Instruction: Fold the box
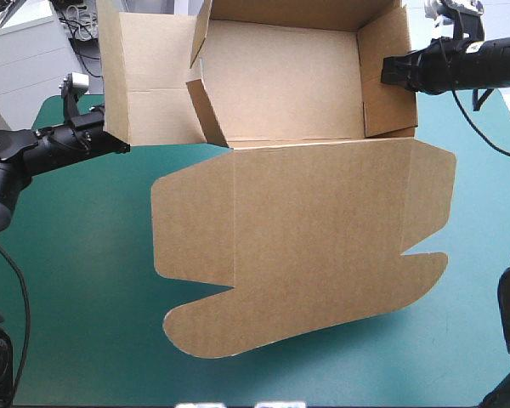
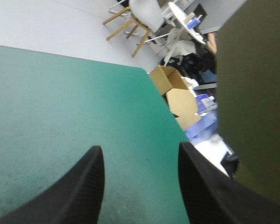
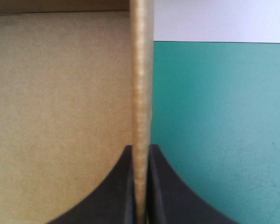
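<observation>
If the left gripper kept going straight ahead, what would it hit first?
Probably the teal-green cover: the left gripper has nothing between its open jaws, and the box wall is beside it, though depth is unclear.

The brown box (image 1: 302, 204) — walls raised, lid flat — on teal-green cover.
</observation>
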You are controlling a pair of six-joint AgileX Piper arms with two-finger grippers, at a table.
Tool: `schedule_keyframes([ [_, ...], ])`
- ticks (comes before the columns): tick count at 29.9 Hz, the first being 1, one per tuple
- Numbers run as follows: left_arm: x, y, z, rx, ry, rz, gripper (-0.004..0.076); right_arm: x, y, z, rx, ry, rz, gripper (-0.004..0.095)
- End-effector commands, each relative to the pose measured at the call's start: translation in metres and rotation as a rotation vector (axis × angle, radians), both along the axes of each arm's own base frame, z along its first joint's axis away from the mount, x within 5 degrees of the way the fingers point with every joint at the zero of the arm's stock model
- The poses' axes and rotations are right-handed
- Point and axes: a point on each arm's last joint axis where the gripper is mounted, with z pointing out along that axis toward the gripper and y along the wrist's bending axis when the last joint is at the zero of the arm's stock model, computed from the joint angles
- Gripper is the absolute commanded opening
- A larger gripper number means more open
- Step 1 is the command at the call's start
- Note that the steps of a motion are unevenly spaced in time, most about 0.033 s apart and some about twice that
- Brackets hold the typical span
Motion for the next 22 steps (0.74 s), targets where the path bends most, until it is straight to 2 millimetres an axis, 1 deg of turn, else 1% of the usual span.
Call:
schedule_keyframes([
  [1, -0.013, -0.019, 0.034, -0.147, -0.120, -0.054, 0.0347, -0.015, 0.003, 0.023, 0.056, -0.076, 0.016, -0.0018],
  [3, -0.014, -0.023, 0.038, -0.167, -0.133, -0.066, 0.0347, -0.014, 0.002, 0.021, 0.043, -0.070, 0.010, -0.0018],
  [6, -0.015, -0.024, 0.045, -0.185, -0.160, -0.078, 0.0347, -0.009, 0.000, 0.016, 0.022, -0.058, -0.003, -0.0017],
  [14, -0.018, -0.028, 0.049, -0.229, -0.164, -0.105, 0.0350, 0.002, -0.001, 0.007, 0.025, -0.034, -0.014, -0.0017],
  [19, -0.021, -0.029, 0.058, -0.322, -0.191, -0.141, 0.0391, 0.006, -0.003, 0.003, 0.011, -0.030, -0.028, -0.0017],
  [22, -0.024, -0.031, 0.064, -0.325, -0.211, -0.162, 0.0402, 0.007, -0.004, 0.003, 0.003, -0.034, -0.035, -0.0017],
])
